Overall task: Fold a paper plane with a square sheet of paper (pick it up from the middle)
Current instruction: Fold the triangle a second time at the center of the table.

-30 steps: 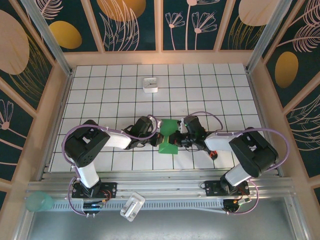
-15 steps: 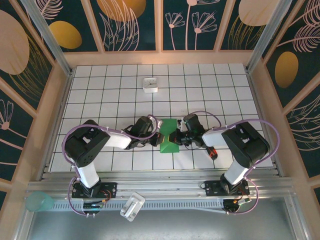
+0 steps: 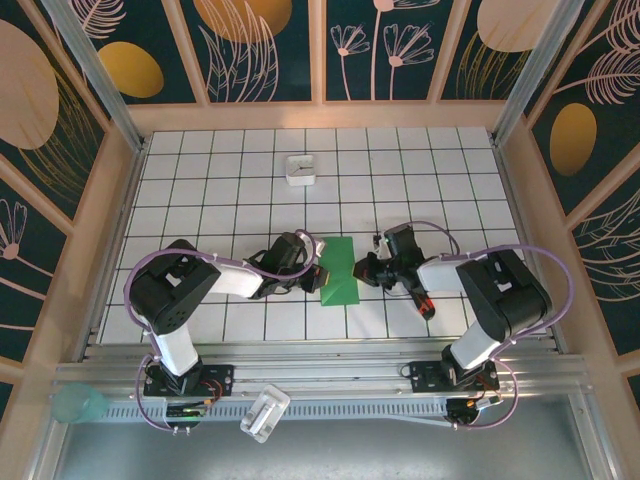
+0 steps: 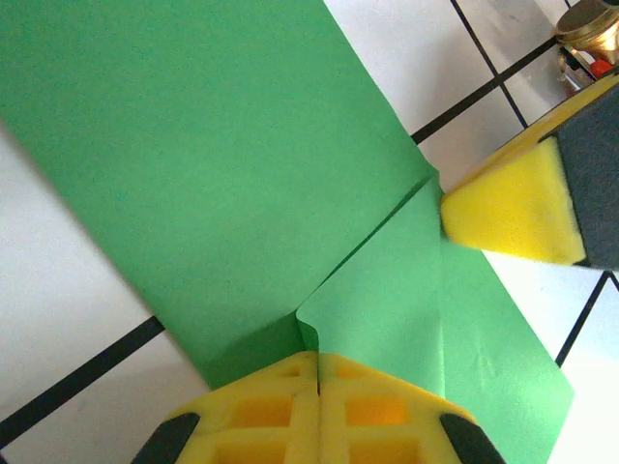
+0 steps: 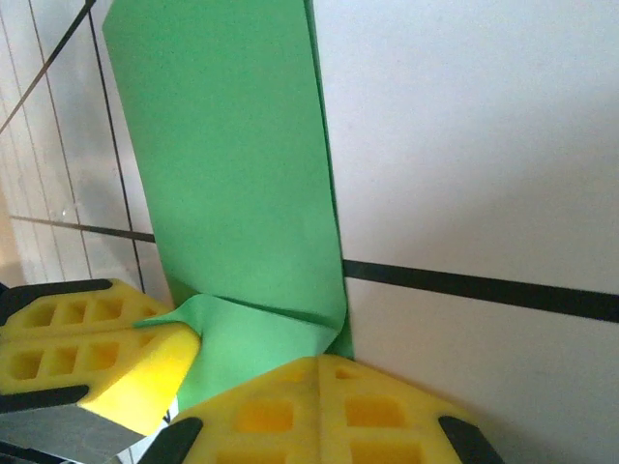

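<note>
The square sheet of paper (image 3: 338, 272) is bright green, folded into a narrow creased shape, and lies on the tiled floor between both grippers. My left gripper (image 3: 318, 274) is at its left edge, jaws shut, with a curled flap of the paper (image 4: 368, 290) running into the seam of the fingertips (image 4: 319, 356). My right gripper (image 3: 358, 270) is at the right edge, also shut, and a bent corner of the paper (image 5: 251, 338) reaches its jaw seam (image 5: 317, 360). Each wrist view also shows a yellow finger of the other gripper (image 4: 513, 213) (image 5: 97, 358) resting against the paper.
A small white box (image 3: 301, 169) sits at the back of the floor. A red-and-black object (image 3: 426, 302) lies beside the right arm. Wooden walls (image 3: 120, 200) fence in the tiled area. A teal cup (image 3: 78, 403) stands off the near left corner.
The right gripper has slid to the right, from over the paper out to its right edge. The paper, raised at first, now lies flatter. The left gripper has stayed put.
</note>
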Robot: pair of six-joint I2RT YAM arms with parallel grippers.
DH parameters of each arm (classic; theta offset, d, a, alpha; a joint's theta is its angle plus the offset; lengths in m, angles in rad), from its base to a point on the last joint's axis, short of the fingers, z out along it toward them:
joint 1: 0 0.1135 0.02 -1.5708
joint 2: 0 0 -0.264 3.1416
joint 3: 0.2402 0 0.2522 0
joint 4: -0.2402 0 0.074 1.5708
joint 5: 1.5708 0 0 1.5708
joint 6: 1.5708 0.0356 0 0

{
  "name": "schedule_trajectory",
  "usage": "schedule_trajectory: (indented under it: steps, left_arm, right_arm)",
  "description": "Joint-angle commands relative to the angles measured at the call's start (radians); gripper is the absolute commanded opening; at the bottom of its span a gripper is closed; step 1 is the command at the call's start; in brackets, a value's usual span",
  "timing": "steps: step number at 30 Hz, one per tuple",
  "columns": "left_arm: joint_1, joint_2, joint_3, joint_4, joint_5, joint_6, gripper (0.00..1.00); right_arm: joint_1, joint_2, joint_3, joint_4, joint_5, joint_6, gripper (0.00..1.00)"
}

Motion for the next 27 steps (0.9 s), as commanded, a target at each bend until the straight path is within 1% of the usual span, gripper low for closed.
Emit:
schedule_trajectory:
  steps: [1, 4, 9, 13, 17, 26, 27]
  left_arm:
    - [0.015, 0.102, -0.031, -0.171, -0.170, 0.035, 0.00]
    - [0.014, 0.102, -0.031, -0.172, -0.170, 0.035, 0.00]
    - [0.014, 0.104, -0.029, -0.170, -0.169, 0.035, 0.00]
    - [0.014, 0.105, -0.026, -0.171, -0.167, 0.034, 0.00]
    - [0.015, 0.104, -0.027, -0.172, -0.165, 0.035, 0.00]
    - [0.015, 0.071, -0.011, -0.175, -0.163, 0.019, 0.00]
    - [0.015, 0.059, -0.009, -0.174, -0.164, 0.014, 0.04]
  right_arm:
    - [0.016, -0.062, 0.007, -0.052, 0.045, -0.038, 0.00]
    - [0.058, -0.086, 0.027, -0.044, 0.059, -0.047, 0.00]
    - [0.112, -0.022, 0.074, -0.024, 0.060, -0.053, 0.00]
    - [0.114, 0.051, 0.104, -0.007, 0.063, -0.067, 0.00]
    - [0.092, 0.103, 0.114, -0.007, 0.065, -0.085, 0.00]
    - [0.077, 0.135, 0.035, 0.017, 0.058, -0.066, 0.00]
    - [0.078, 0.132, 0.024, 0.018, 0.059, -0.063, 0.00]
